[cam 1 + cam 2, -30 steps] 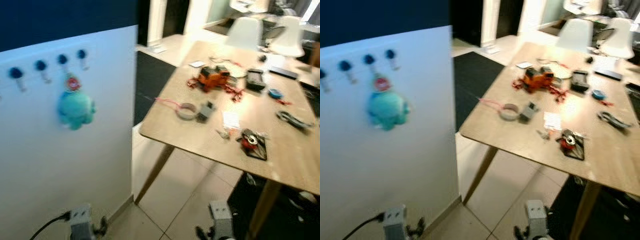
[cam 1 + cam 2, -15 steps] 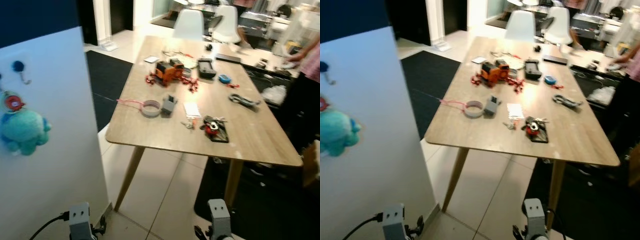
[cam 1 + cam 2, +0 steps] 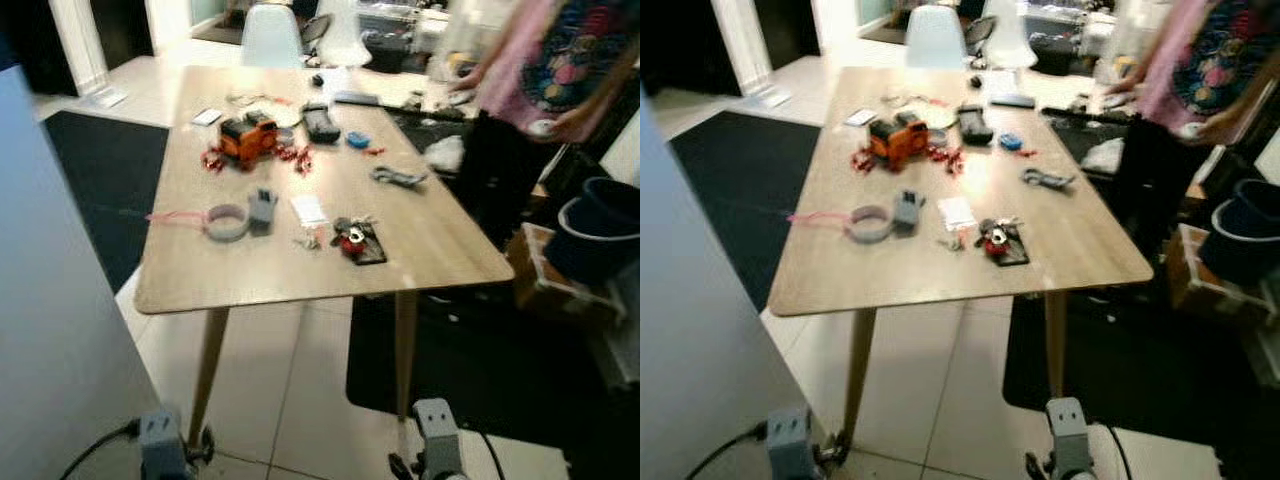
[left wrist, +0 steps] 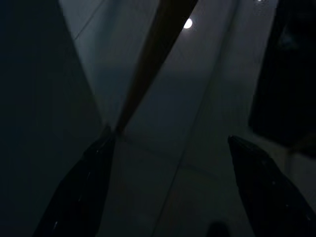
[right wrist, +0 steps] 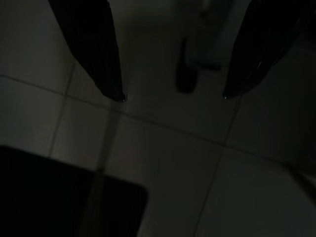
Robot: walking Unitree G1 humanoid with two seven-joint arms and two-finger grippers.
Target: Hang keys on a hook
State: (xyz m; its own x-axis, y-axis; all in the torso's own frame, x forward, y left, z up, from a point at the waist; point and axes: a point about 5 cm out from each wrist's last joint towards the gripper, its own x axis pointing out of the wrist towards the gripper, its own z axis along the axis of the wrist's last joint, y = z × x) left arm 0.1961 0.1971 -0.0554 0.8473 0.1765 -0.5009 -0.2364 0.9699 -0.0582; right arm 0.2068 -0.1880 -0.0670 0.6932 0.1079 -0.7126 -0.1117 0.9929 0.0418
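before me stands a long wooden bench (image 3: 420,240) on slanted legs, over pale floor tiles (image 3: 290,400) with a dark rug (image 3: 470,370) under its right end. the keys (image 3: 352,237) lie near the bench's near edge, a bunch with a red round fob, resting on a small dark flat thing. just left of them is a white slip of paper (image 3: 309,208), and further left a grey roll of tape (image 3: 227,222) with a small grey block (image 3: 262,207) touching it and a pink cord (image 3: 170,215) trailing off to the left. further back sits an orange toy vehicle (image 3: 248,137) amid scattered red bits, then a black box (image 3: 321,122), a small blue disc (image 3: 357,139) and a grey tool (image 3: 398,177). two white chairs (image 3: 272,22) stand at the far end. a person in a pink top (image 3: 535,70) stands at the bench's right side, beside a dark blue bucket (image 3: 600,235). a pale blue panel (image 3: 45,300) rises close on my left; i can't make out a hook on it.

both my arms hang low. my left hand (image 4: 168,148) shows its two black fingers set wide apart, holding nothing, above dim tiles and a slanted bench leg (image 4: 148,69). my right hand (image 5: 173,96) is likewise spread wide and empty, over dark tiles at the rug's corner.
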